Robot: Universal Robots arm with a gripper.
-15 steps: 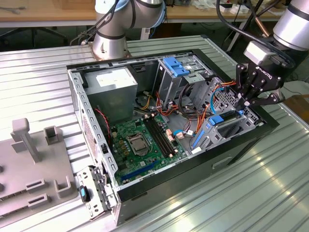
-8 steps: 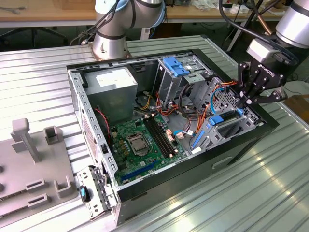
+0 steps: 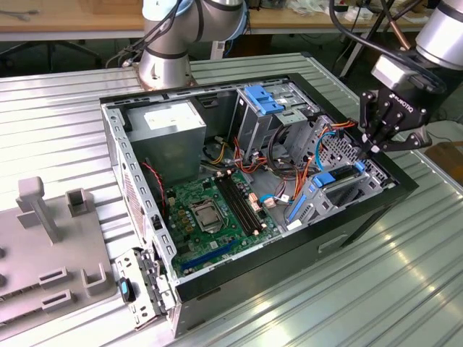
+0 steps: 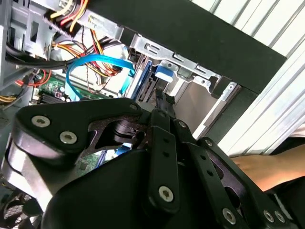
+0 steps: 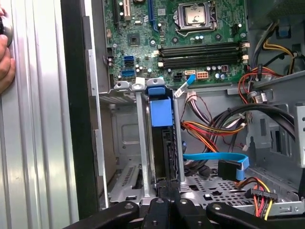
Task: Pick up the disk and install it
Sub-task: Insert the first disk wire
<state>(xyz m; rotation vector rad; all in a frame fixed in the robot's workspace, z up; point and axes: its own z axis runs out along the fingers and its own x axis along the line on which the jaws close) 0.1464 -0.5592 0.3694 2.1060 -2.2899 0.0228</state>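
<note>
The disk [image 5: 159, 112], dark-bodied with bright blue rails, stands on edge in a metal bay at the edge of the open computer case [image 3: 116, 144]. In the exterior view the disk [image 3: 346, 189] lies in that bay at the case's right end. My gripper [image 3: 372, 147] hangs just over this end, its fingers drawn together to a narrow tip. In both wrist views the tip of the gripper [image 5: 167, 187] [image 4: 164, 101] sits right at the disk's [image 4: 161, 72] near end, seemingly touching it. Nothing shows between the fingers.
A green motherboard [image 3: 217, 210] fills the case floor, with a grey power-supply box [image 3: 170, 130] and a metal drive cage with blue tabs [image 3: 264, 101] behind. Loose cables [image 5: 217, 160] run beside the bay. A person's hand [image 5: 5, 57] rests outside the case wall. Grey fixtures [image 3: 43, 246] stand at the exterior view's left.
</note>
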